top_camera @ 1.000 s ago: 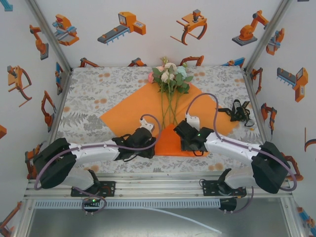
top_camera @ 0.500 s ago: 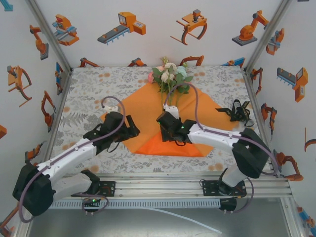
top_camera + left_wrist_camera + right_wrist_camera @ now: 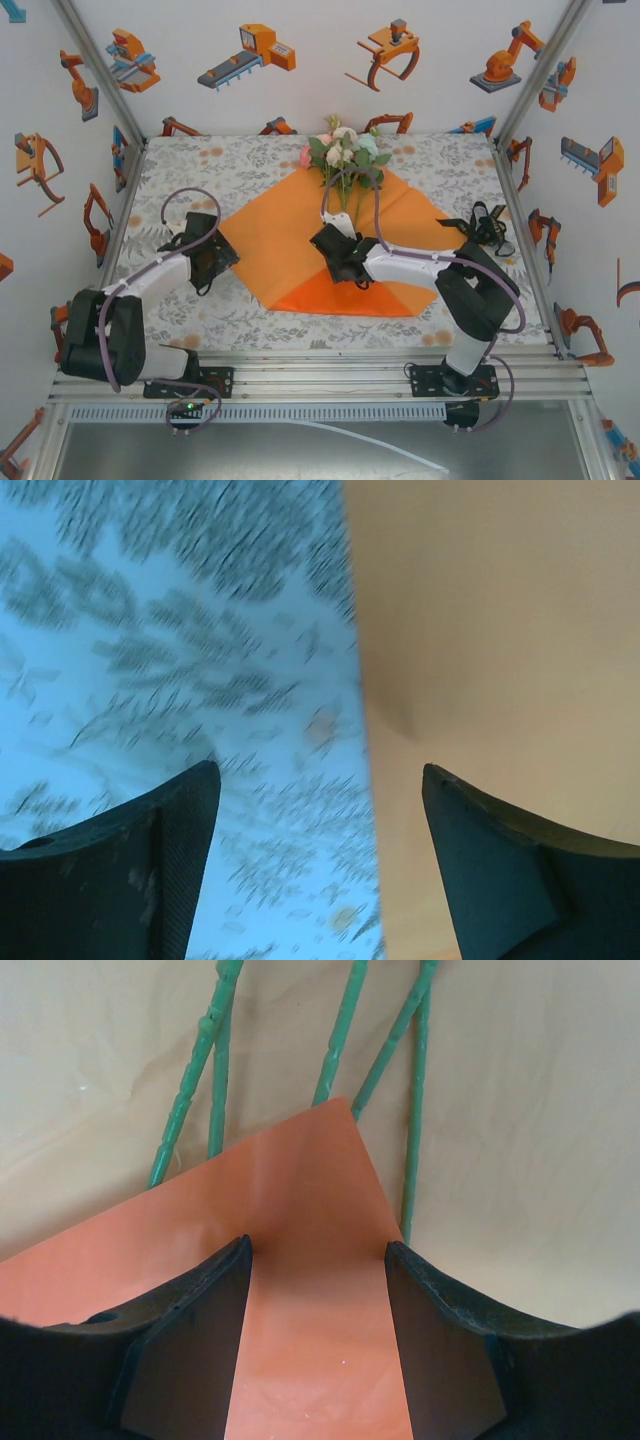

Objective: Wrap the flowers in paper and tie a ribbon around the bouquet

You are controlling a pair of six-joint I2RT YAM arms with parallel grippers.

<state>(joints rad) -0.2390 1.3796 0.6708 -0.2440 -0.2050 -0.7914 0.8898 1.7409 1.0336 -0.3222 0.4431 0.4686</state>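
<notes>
The right gripper [image 3: 318, 1250], jaws apart and clamping nothing, had carried the near corner of the orange paper [image 3: 290, 215] forward from the table's front edge. It stood over that folded flap [image 3: 300, 1220], which now covered the lower ends of the green stems [image 3: 343, 1030]; whether it pressed down was unclear. The left gripper [image 3: 212, 256], released and widened, had swung out to straddle the paper's left corner on the floral table cover [image 3: 190, 180]. The flowers [image 3: 343, 150] lay at the far corner. The bottom fold looked done and the left side seemed next, while the ribbon [image 3: 485, 225] lay untouched at the right.
</notes>
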